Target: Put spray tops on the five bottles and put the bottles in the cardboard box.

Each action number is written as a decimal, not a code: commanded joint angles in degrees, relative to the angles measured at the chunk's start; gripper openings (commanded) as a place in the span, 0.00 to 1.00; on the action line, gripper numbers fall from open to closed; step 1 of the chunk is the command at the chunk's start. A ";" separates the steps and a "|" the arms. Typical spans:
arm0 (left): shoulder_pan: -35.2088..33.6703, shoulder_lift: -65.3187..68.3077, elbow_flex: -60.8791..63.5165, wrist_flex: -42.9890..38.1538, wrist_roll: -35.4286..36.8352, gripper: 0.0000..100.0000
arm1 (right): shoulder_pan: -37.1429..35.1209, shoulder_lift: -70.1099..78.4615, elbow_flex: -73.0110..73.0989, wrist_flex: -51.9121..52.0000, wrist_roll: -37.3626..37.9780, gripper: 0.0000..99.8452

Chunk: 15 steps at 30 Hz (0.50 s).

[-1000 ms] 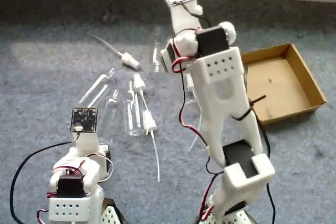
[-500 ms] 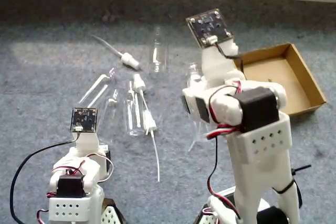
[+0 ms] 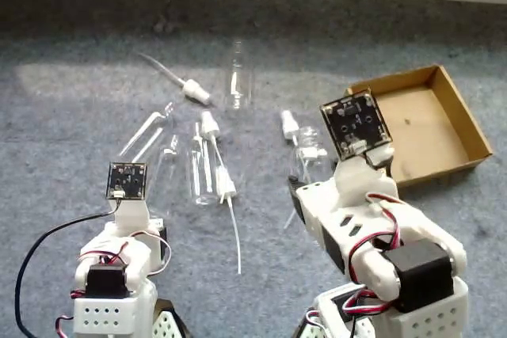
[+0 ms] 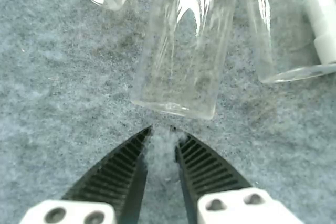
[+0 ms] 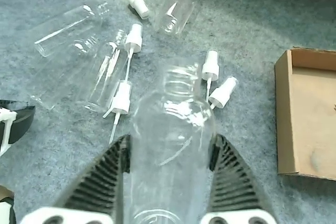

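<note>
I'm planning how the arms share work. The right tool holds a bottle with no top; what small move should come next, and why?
Probably send the left tool toward the loose spray top nearest it. The bottle clamped in the right tool has a bare, open neck, while the left tool holds nothing and sits at the base of a lying bottle.

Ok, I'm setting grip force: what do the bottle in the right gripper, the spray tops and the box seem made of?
The bottle in the right gripper: clear, glossy, probably thin plastic, though glass can't be excluded; the grey table covering shows through, with bright glints. Spray tops: opaque white, matte, likely moulded plastic. Cardboard box: brown, dull paperboard, thin folded walls.
</note>
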 commanded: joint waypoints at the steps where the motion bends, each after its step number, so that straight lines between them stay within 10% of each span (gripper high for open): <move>1: -0.22 -0.13 1.27 0.09 0.53 0.01 | 7.25 -5.23 5.14 -5.32 0.70 0.03; 15: -0.04 -0.13 1.27 0.09 0.62 0.01 | 20.09 -18.24 33.36 -24.66 0.79 0.03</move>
